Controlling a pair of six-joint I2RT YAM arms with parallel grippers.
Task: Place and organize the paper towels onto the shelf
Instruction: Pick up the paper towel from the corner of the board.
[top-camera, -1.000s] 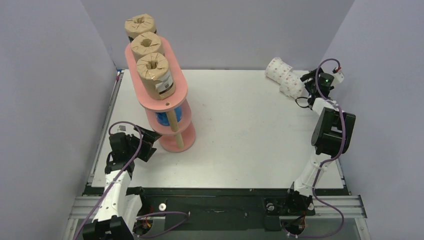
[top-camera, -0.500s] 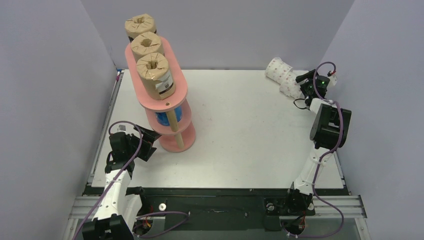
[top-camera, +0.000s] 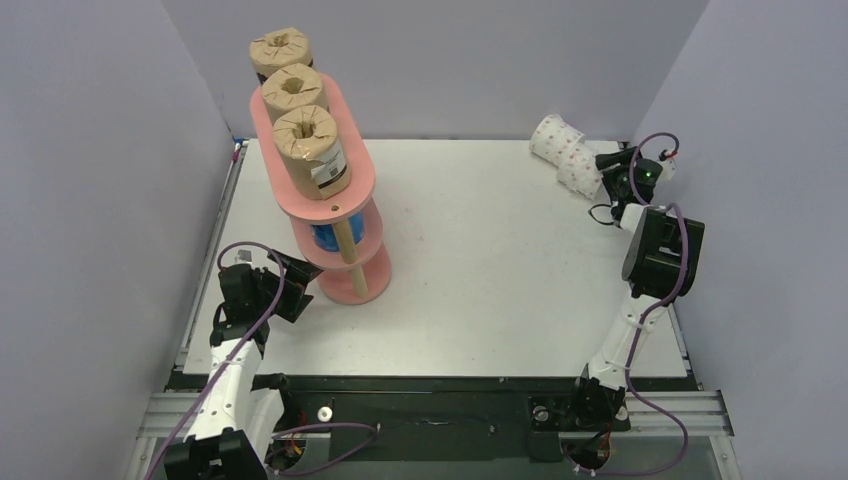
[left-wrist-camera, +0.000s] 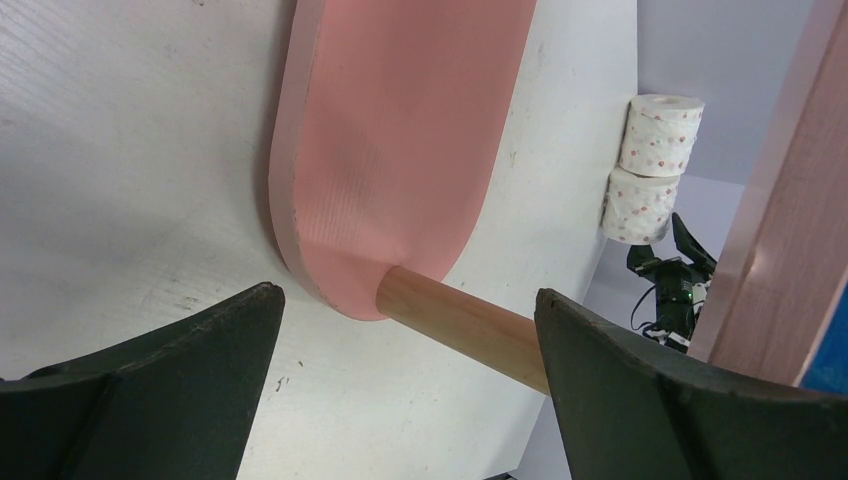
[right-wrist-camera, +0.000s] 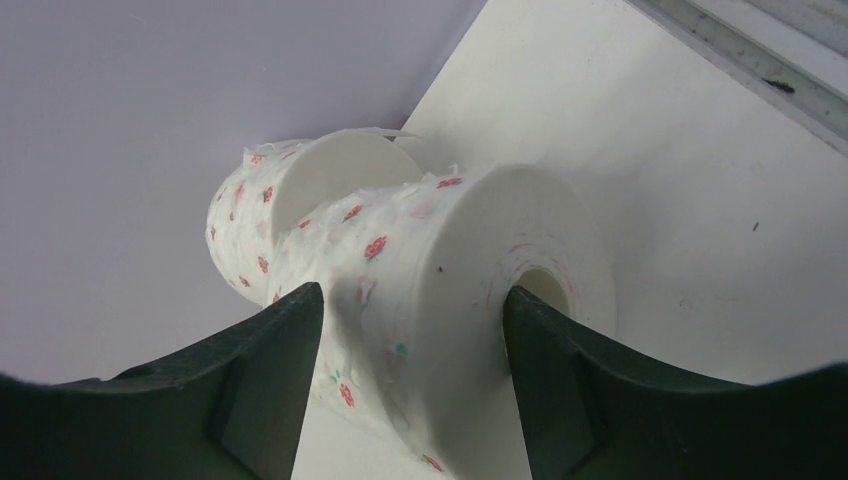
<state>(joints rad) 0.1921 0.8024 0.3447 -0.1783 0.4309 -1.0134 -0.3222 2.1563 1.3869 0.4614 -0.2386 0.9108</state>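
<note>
The right hand (right-wrist-camera: 410, 295), fingers apart and holding nothing, has the nearer dotted roll (right-wrist-camera: 450, 270) straight ahead of it in the table's far right corner. The roll lies on its side, touching a second dotted roll (right-wrist-camera: 290, 190) behind. Its long axis slants across the gap, with the hollow end turned toward the right finger, so the grip probably needs some wrist turn. The shelf (top-camera: 360, 178) stands well apart to the left, with brown rolls (top-camera: 312, 150) on top. The left hand (left-wrist-camera: 410, 298) is open beside its base.

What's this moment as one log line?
right gripper: open at dotted roll | left gripper: open by shelf | brown rolls: top tier
</note>
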